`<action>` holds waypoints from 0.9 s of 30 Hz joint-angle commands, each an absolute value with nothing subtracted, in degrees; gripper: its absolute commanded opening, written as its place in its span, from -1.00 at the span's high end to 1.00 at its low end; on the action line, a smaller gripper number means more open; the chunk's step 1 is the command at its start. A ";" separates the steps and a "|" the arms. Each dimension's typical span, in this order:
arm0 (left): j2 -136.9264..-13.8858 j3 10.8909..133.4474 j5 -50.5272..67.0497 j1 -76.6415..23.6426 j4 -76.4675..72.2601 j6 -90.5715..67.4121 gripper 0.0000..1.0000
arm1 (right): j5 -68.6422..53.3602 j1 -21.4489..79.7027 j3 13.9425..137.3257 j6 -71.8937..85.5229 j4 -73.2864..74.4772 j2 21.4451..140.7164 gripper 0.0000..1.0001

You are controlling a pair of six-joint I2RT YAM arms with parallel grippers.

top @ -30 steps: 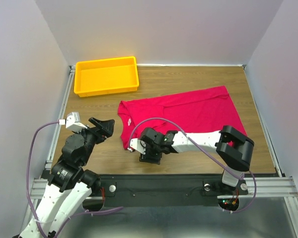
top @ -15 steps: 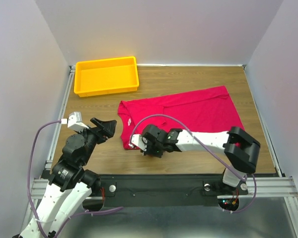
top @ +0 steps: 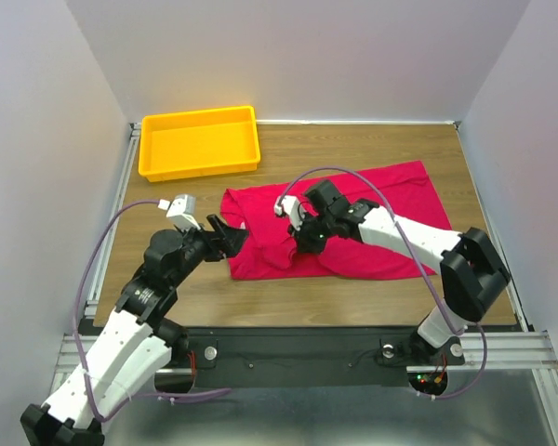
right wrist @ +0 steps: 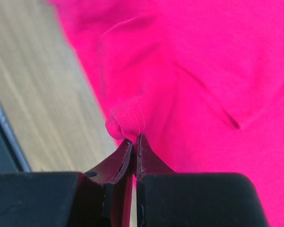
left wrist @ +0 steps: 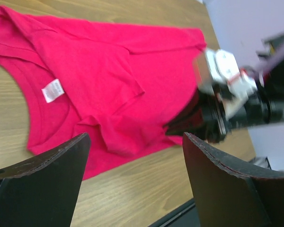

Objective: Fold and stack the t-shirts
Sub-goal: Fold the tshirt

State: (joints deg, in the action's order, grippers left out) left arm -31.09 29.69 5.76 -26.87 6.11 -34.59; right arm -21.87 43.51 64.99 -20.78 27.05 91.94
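1. A yellow tray (top: 200, 141) stands in the upper left of the top view, on the wooden bench (top: 353, 144).
2. The left gripper (top: 231, 234) is at the left edge of the t-shirt (top: 381, 204), with its jaws spread wide and grasping nothing.
3. The t-shirt lies on the bench in the middle of the frame, mostly flat. Its white neck label (left wrist: 53, 90) is toward the left.
4. The right gripper (right wrist: 134, 139) is clenched on a fold of the t-shirt's near side, and the cloth bunches there.
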 commanded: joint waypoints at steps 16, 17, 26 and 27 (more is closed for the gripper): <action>-49.39 36.38 20.04 -27.68 -4.40 -8.45 -0.72 | -37.62 27.25 76.11 -7.48 27.25 107.39 0.98; -50.00 36.73 20.39 -28.03 -4.22 -6.70 -0.70 | -37.62 26.81 76.72 -7.04 27.25 107.92 0.95; -53.96 40.87 14.34 -40.85 -0.09 24.45 -0.66 | -41.74 24.70 78.75 -4.57 27.33 110.56 0.78; -54.40 40.35 13.98 -43.22 -0.09 27.74 -0.65 | -42.10 24.70 78.84 -4.40 27.33 110.74 0.78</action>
